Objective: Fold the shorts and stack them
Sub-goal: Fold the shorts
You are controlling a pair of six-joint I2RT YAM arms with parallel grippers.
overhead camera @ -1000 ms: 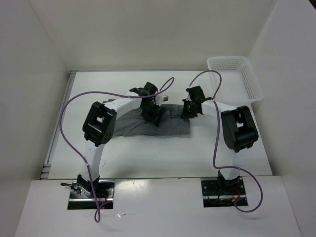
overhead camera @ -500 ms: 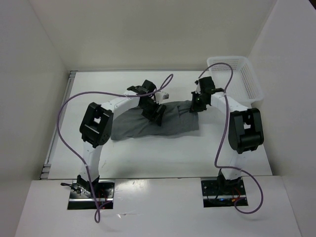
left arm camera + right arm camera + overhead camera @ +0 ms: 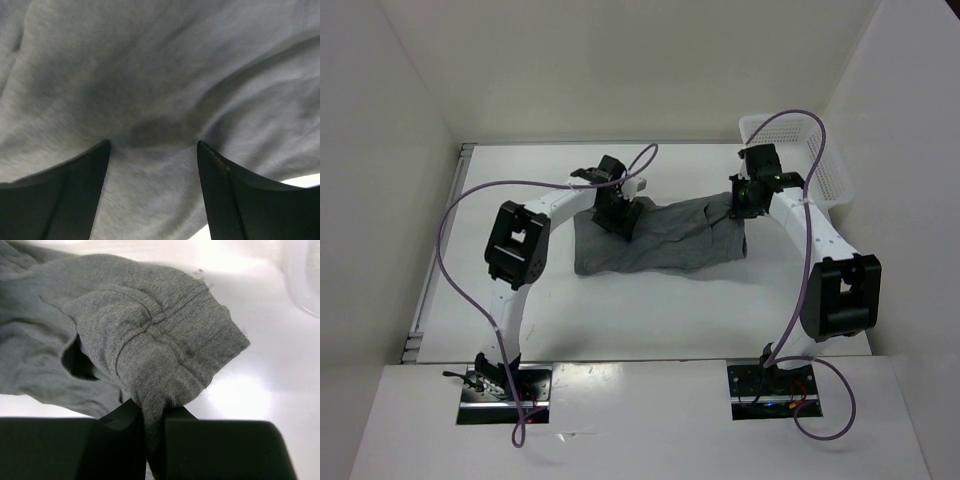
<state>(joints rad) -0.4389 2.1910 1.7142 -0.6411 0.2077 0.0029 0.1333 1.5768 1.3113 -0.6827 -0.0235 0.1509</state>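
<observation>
The grey shorts (image 3: 660, 240) lie spread across the middle of the table. My left gripper (image 3: 617, 215) sits on their left upper part. In the left wrist view the shorts (image 3: 160, 75) fill the frame, and the left gripper (image 3: 152, 145) is open, its two fingers wide apart and pressed onto the fabric. My right gripper (image 3: 745, 200) is at the shorts' right end. In the right wrist view the right gripper (image 3: 155, 415) is shut on a ribbed edge of the shorts (image 3: 150, 335), which bunches up out of the jaws.
The white basket (image 3: 825, 165) stands at the back right corner, just behind the right arm; its rim shows in the right wrist view (image 3: 305, 280). White walls enclose the table. Purple cables loop above both arms.
My right gripper has moved right and back toward the basket, pulling the shorts' right end with it. The shorts have shifted right and stretched out. My left gripper has moved slightly left.
</observation>
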